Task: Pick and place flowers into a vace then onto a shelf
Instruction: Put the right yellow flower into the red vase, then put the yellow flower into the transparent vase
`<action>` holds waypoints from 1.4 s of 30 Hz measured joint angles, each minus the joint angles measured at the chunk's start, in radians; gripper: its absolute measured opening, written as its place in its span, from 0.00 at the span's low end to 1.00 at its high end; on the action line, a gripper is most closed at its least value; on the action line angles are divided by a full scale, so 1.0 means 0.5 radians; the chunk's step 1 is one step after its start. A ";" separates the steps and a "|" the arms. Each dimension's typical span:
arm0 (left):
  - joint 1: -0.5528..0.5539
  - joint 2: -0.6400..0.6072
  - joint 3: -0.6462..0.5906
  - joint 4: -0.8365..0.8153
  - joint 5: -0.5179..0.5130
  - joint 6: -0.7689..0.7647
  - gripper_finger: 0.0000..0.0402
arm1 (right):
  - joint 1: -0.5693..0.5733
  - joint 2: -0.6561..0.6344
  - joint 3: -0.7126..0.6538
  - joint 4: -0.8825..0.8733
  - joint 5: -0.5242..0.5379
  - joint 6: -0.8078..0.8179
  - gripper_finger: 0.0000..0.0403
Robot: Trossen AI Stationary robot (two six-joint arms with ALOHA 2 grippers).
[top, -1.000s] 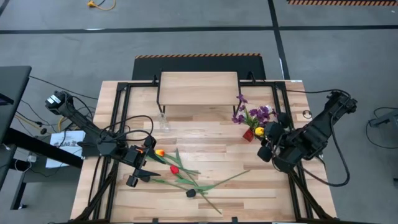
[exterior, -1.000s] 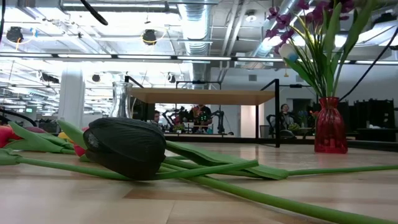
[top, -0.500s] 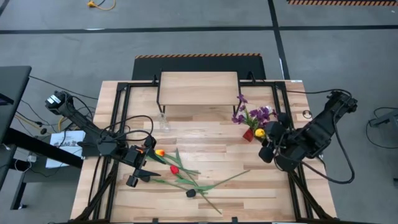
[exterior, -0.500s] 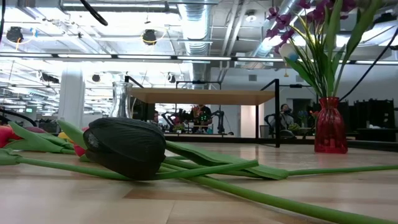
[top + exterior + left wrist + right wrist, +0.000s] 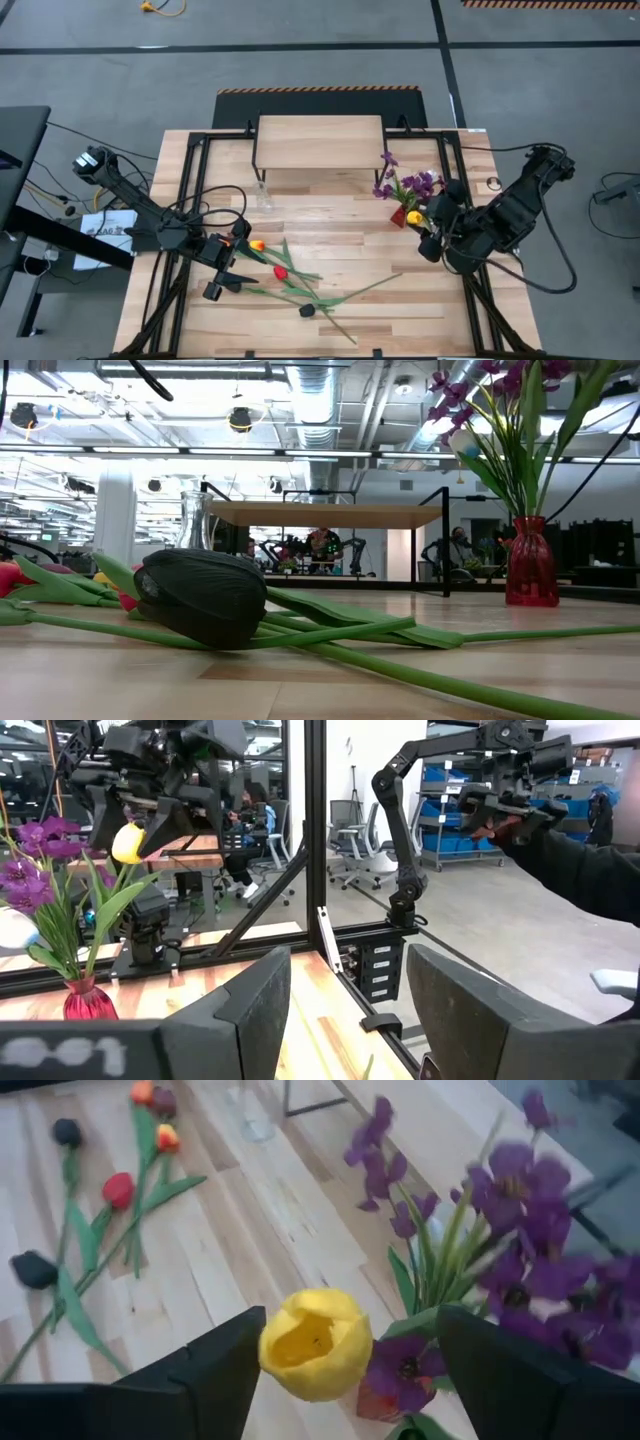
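Note:
A red vase [image 5: 400, 216] with purple sprigs [image 5: 415, 184] and a yellow tulip [image 5: 315, 1342] stands at the table's right. My right gripper [image 5: 350, 1370] is open over it, and the yellow head sits between its fingers. It also shows in the left wrist view [image 5: 145, 815]. Orange-yellow [image 5: 257, 245], red [image 5: 281, 272] and black [image 5: 307, 311] tulips lie flat on the table. My left gripper [image 5: 213, 278] is open and empty to their left. The shelf [image 5: 320, 142] stands at the far edge. My right gripper comes at the vase from above, slanting from the table's right. The yellow tulip's head [image 5: 290, 1330] stands beside one finger [image 5: 215, 1370]; I cannot tell whether it touches. The stem runs down into the red vase [image 5: 82, 998].
A clear glass vase [image 5: 263, 197] stands in front of the shelf's left leg. The black tulip [image 5: 200, 598] and long green stems [image 5: 400, 635] lie near the table's front. A black frame [image 5: 190, 170] runs along the table's sides. People sit in the room behind.

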 joint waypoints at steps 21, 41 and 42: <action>0.000 0.000 0.000 0.040 -0.014 -0.001 0.48 | 0.752 -0.032 0.394 -0.023 1.248 -0.357 0.71; 0.000 0.000 0.000 0.045 -0.015 -0.001 0.48 | 1.627 0.027 -0.218 0.653 1.252 0.191 0.71; 0.000 0.000 0.000 0.046 -0.016 -0.001 0.48 | 1.627 0.039 -0.231 0.676 1.200 0.184 0.71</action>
